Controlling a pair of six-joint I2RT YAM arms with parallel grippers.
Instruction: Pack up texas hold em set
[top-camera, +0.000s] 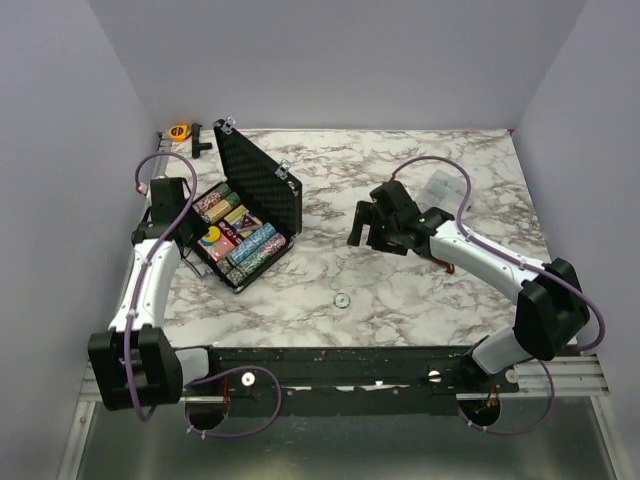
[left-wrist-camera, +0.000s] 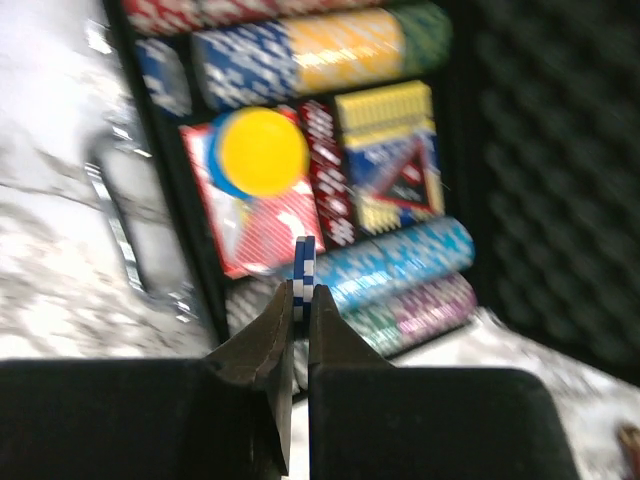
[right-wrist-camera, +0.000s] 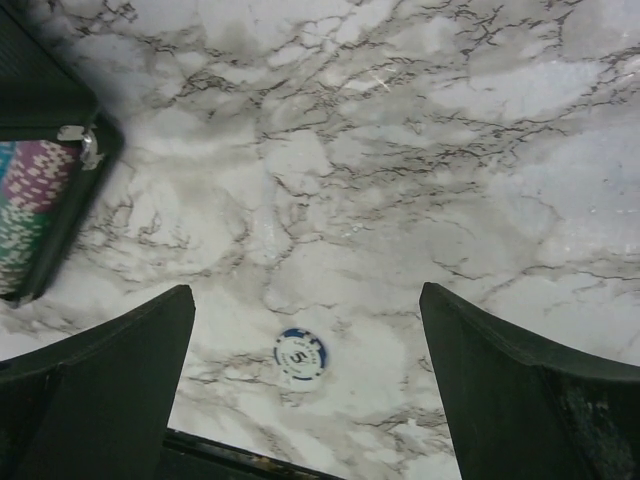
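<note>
On the marble worktop (top-camera: 400, 290) the black case (top-camera: 257, 175) sits open near the rear left corner, its foam-lined lid standing up and its tray facing the left edge. The left gripper (left-wrist-camera: 300, 292) hangs over that tray with its jaws pressed together on a blue-and-white chip (left-wrist-camera: 303, 262), pinched on edge. The right gripper (right-wrist-camera: 305, 292) hovers over bare marble towards the middle, jaws spread wide and holding nothing. The tray is nearly filled: rows of chips (left-wrist-camera: 330, 50) run along its short sides, with card decks (left-wrist-camera: 265, 225) between them and a yellow disc (left-wrist-camera: 262, 150) lying on the red deck. One five-marked chip (right-wrist-camera: 300, 356) lies flat by the front edge, well apart from the case and just below the right gripper's open fingers. The step in hand looks like returning stray chips; next, the left gripper likely needs to lower and release its chip into the tray, while the right must drop onto the flat chip, a thin thing that could slide
</note>
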